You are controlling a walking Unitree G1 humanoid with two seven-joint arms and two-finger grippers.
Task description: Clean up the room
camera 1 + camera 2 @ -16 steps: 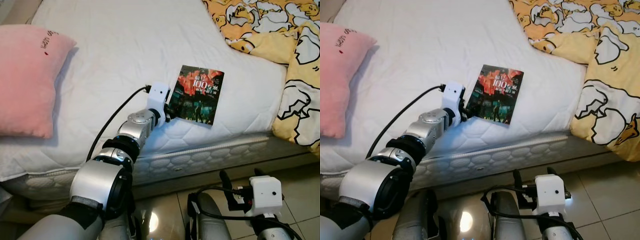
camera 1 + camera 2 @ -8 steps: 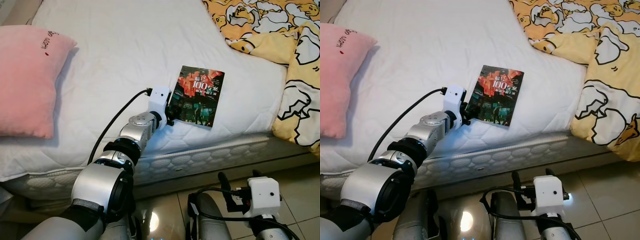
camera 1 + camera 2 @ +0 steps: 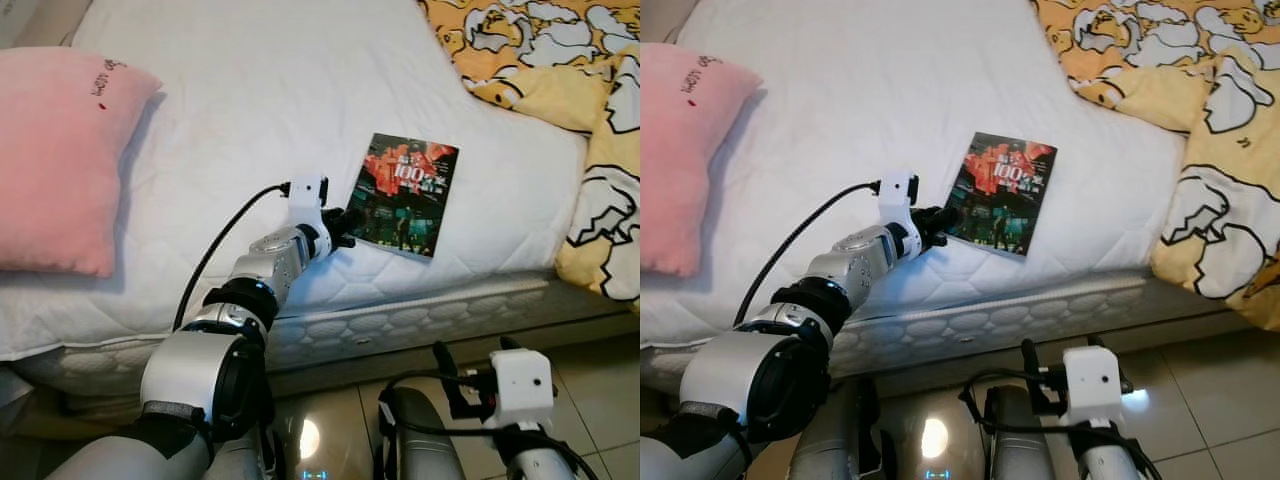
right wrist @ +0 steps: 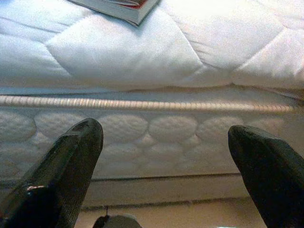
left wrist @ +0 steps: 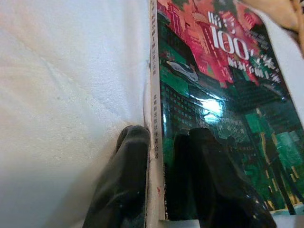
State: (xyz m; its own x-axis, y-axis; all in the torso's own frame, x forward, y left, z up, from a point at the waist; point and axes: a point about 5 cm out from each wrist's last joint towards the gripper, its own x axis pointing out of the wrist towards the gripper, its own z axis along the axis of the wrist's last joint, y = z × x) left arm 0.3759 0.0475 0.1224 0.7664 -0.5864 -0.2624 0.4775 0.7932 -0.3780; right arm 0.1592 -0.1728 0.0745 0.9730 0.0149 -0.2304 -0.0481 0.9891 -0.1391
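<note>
A book (image 3: 405, 195) with a dark red and green cover lies flat near the front edge of the white bed (image 3: 250, 100). My left gripper (image 3: 347, 222) reaches across the mattress to the book's left edge. In the left wrist view its two black fingers (image 5: 128, 180) pinch the spine side of the book (image 5: 223, 109), one on the cover and one against the mattress. My right gripper (image 3: 472, 352) hangs low in front of the bed's side, open with nothing in it, its fingertips (image 4: 85, 142) spread wide.
A pink pillow (image 3: 55, 160) lies at the bed's left end. A yellow cartoon-print blanket (image 3: 600, 150) is bunched at the right and hangs over the edge. Glossy tiled floor (image 3: 600, 370) runs below the mattress side (image 4: 156, 128).
The camera has shifted slightly. My left wrist has rolled and drawn back a little, so its black fingers now show at the book's edge. The book stays flat on the bed.
</note>
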